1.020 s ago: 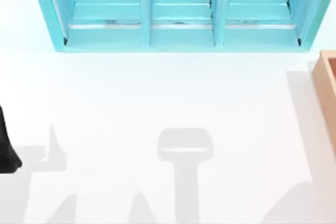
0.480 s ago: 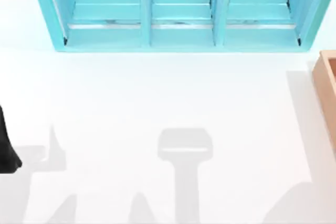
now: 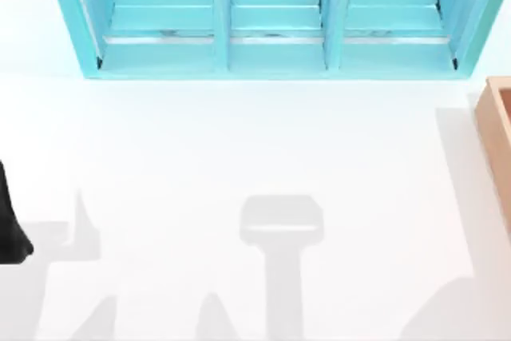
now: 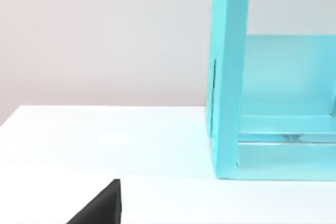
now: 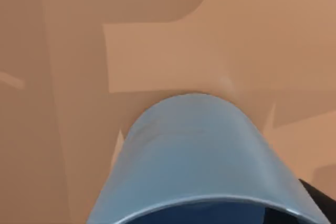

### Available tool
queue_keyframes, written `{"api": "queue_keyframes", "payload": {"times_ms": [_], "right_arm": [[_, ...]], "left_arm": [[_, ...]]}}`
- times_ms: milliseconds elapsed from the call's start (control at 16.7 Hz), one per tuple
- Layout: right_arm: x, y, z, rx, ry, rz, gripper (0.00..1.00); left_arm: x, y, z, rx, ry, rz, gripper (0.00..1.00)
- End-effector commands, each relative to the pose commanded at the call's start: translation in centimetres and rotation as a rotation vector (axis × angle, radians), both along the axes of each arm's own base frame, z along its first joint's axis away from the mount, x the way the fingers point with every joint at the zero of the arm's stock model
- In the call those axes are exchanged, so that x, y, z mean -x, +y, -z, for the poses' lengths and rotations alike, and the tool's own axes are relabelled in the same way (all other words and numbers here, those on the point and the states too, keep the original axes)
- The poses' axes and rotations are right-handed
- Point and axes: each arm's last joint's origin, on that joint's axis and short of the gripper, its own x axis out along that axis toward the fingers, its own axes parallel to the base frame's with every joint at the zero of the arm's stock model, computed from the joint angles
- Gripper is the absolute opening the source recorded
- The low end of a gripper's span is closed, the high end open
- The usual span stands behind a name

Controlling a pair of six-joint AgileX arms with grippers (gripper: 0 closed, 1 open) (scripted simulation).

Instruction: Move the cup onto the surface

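My left arm is parked at the left edge of the bench, a dark shape low beside it; I cannot tell how its claw stands. Along the bench's far edge stands the teal shelf unit, three bays side by side, resting on the white top. At the right edge sits the tan wooden box. My right wrist camera looks at the cup, translucent blue, close up against the tan wood of the box. A dark bit of my right claw shows beside the cup; whether it clamps the cup I cannot tell.
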Motion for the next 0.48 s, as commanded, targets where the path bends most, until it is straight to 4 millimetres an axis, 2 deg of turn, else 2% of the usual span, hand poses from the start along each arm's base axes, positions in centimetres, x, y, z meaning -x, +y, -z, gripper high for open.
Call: {"api": "queue_keyframes", "payload": {"times_ms": [300, 480], "right_arm": [[0.0, 0.1, -0.1, 0.002, -0.003, 0.000, 0.00], [-0.8, 1.8, -2.0, 0.004, -0.008, -0.009, 0.00]], "left_arm": [[0.0, 0.0, 0.0, 0.000, 0.000, 0.000, 1.00], [0.0, 0.0, 0.0, 0.000, 0.000, 0.000, 1.00]]}}
